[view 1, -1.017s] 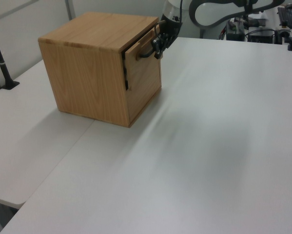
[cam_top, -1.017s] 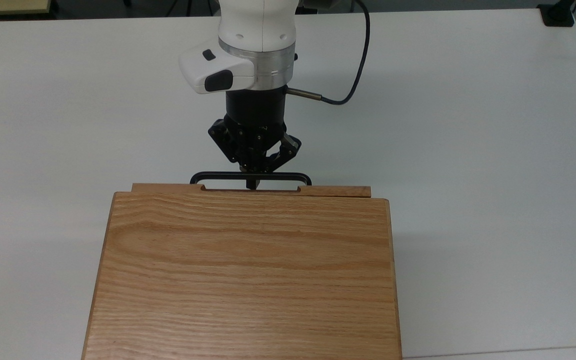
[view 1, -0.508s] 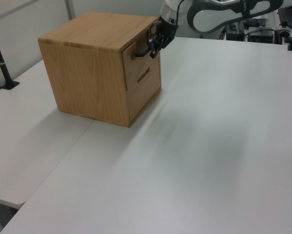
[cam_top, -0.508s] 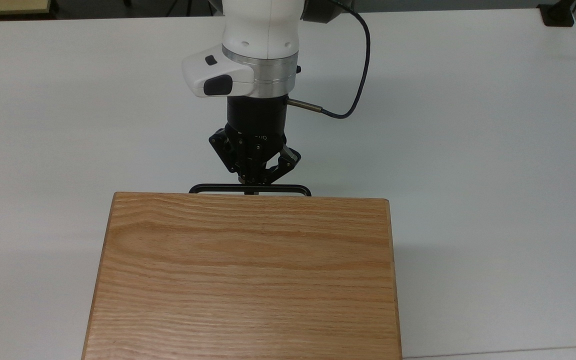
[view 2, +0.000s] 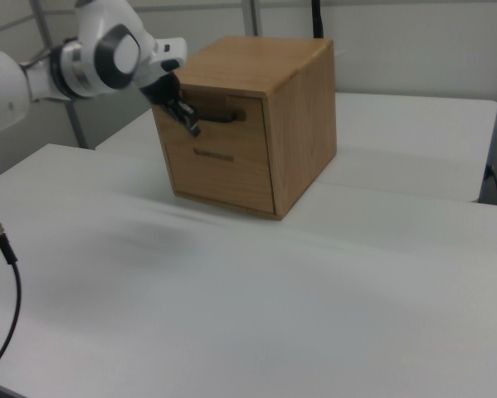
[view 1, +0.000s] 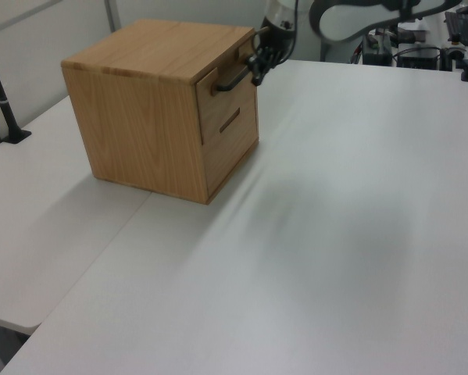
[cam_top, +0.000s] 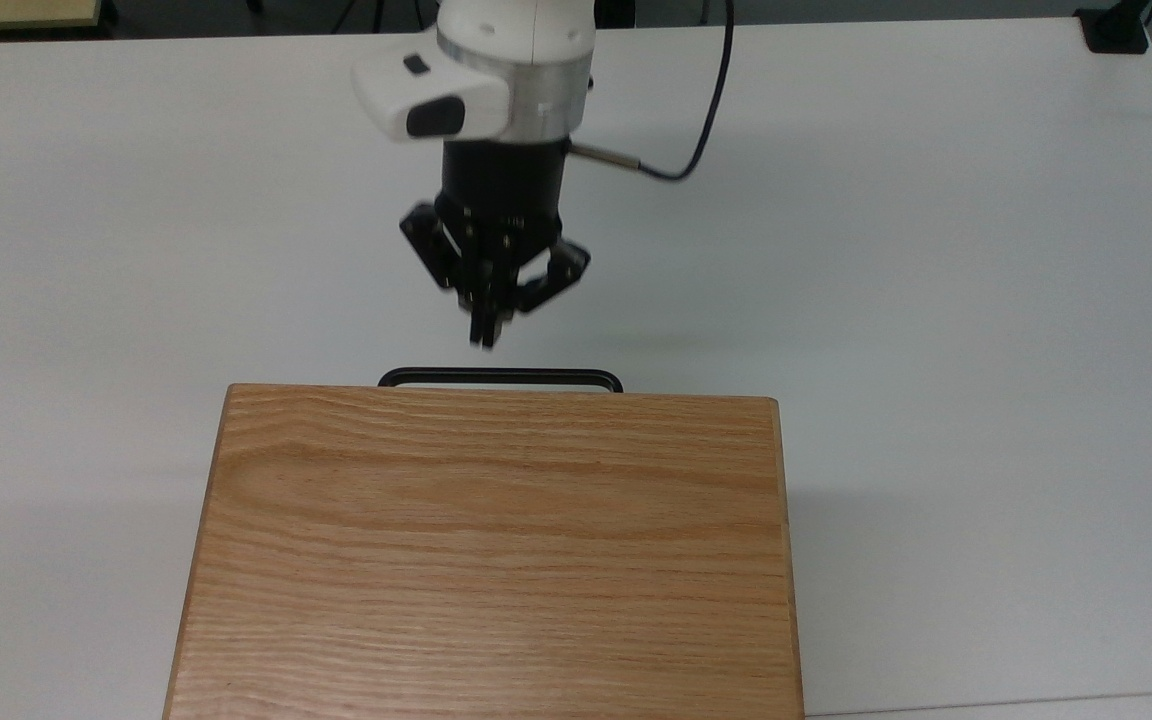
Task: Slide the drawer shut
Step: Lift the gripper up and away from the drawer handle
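The drawer is slid into the oak cabinet (cam_top: 491,550), its front (view 1: 235,100) flush with the cabinet's face. In the top view its black bar handle (cam_top: 499,378) sticks out past the cabinet's top edge. My gripper (cam_top: 485,337) hangs just beyond the handle, apart from it, with the fingers shut together and nothing between them. The left view puts the gripper (view 1: 259,75) at the right end of the handle (view 1: 229,81). In the right view the gripper (view 2: 191,127) sits at the left end of the handle (view 2: 223,116), in front of the drawer front's left part.
The cabinet stands on a wide white table (cam_top: 936,300). A slot-shaped pull (view 2: 215,155) sits lower on the cabinet's face. A thin cable (cam_top: 706,120) loops from my wrist. A black post (view 1: 3,101) stands at the left view's left edge.
The drawer slid fully into the cabinet, its front panel vanishing under the top. Then my gripper drew back from the handle, leaving a gap.
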Robot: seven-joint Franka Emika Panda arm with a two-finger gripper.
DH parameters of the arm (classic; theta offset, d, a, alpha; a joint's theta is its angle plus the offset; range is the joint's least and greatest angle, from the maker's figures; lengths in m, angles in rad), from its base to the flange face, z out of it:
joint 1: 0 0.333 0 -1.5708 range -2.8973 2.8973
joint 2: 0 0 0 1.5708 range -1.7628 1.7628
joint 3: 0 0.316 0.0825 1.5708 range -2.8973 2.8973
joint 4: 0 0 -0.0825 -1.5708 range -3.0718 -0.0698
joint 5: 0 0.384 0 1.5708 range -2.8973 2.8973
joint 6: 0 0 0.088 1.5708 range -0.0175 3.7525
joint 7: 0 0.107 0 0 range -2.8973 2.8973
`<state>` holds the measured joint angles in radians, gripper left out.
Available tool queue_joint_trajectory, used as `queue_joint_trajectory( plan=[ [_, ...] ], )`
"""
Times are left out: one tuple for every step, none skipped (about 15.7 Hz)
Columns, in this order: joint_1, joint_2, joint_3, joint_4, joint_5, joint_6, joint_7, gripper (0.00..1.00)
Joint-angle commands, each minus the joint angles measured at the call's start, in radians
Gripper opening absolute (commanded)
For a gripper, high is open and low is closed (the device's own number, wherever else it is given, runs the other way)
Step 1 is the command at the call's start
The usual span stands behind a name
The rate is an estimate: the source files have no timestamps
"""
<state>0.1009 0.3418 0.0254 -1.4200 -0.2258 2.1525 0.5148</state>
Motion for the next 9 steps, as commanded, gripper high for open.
queue_joint_trajectory(
  plan=[
    [-0.032, -0.159, 0.057, -0.099, 0.000, -0.228, -0.056, 0.73],
    [-0.030, -0.179, 0.057, -0.108, 0.002, -0.290, -0.055, 0.87],
    [-0.026, -0.210, 0.057, -0.118, 0.014, -0.343, -0.052, 0.98],
    [-0.024, -0.242, 0.057, -0.140, 0.037, -0.388, -0.051, 1.00],
    [-0.024, -0.278, 0.057, -0.164, 0.064, -0.417, -0.055, 1.00],
    [-0.024, -0.312, 0.057, -0.190, 0.092, -0.440, -0.053, 1.00],
    [-0.023, -0.341, 0.057, -0.212, 0.114, -0.457, -0.050, 1.00],
    [-0.021, -0.366, 0.057, -0.232, 0.124, -0.471, -0.051, 1.00],
    [-0.017, -0.392, 0.057, -0.253, 0.126, -0.480, -0.053, 1.00]
  ],
)
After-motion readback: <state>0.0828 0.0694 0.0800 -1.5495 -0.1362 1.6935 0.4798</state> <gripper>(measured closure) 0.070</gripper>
